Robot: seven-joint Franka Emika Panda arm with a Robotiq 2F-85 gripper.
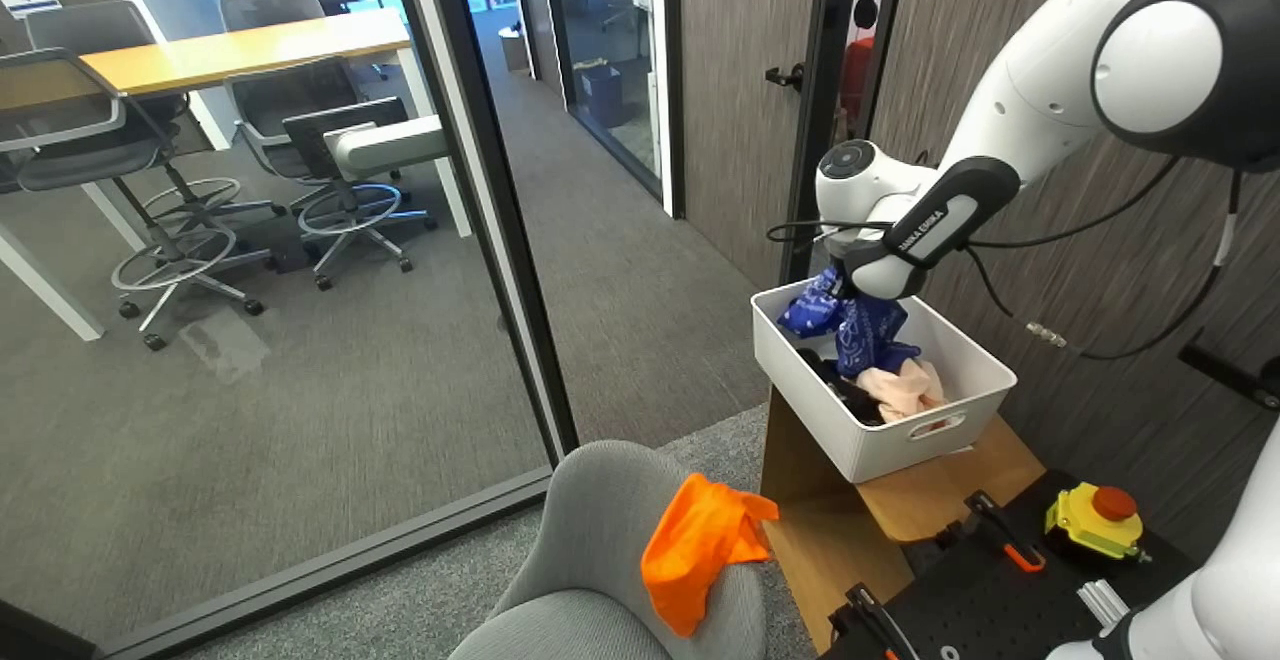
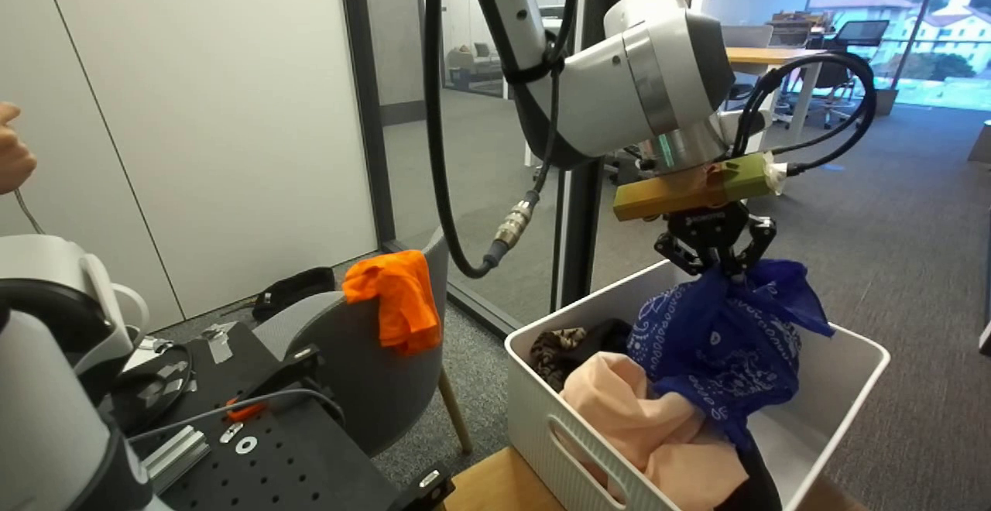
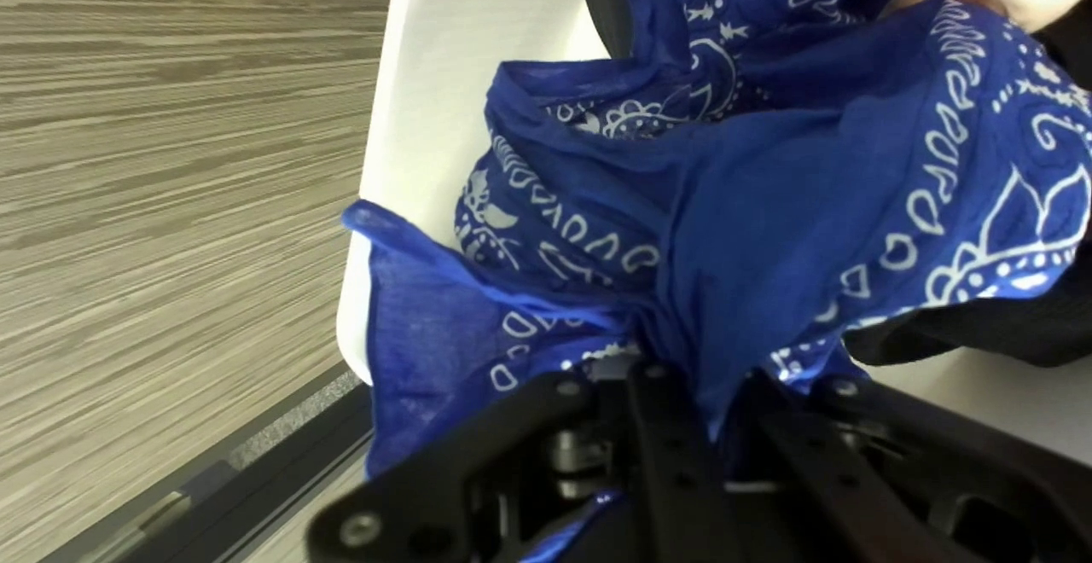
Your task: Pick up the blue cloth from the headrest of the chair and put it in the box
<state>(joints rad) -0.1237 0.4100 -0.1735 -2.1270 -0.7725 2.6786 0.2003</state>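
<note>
The blue cloth, a bandana with a white pattern, hangs bunched from my gripper in both exterior views. It fills much of the wrist view. My gripper is shut on the cloth, over the white box; its fingers also show in the wrist view. The box stands on a wooden stand, and the lower part of the cloth hangs inside it, against a peach cloth. The grey chair has an orange cloth over its backrest.
In the box lie a peach cloth, black cloth and a leopard-print piece. A wooden wall stands close beside the box. A yellow emergency stop with a red button sits on the black table. A glass partition stands behind the chair.
</note>
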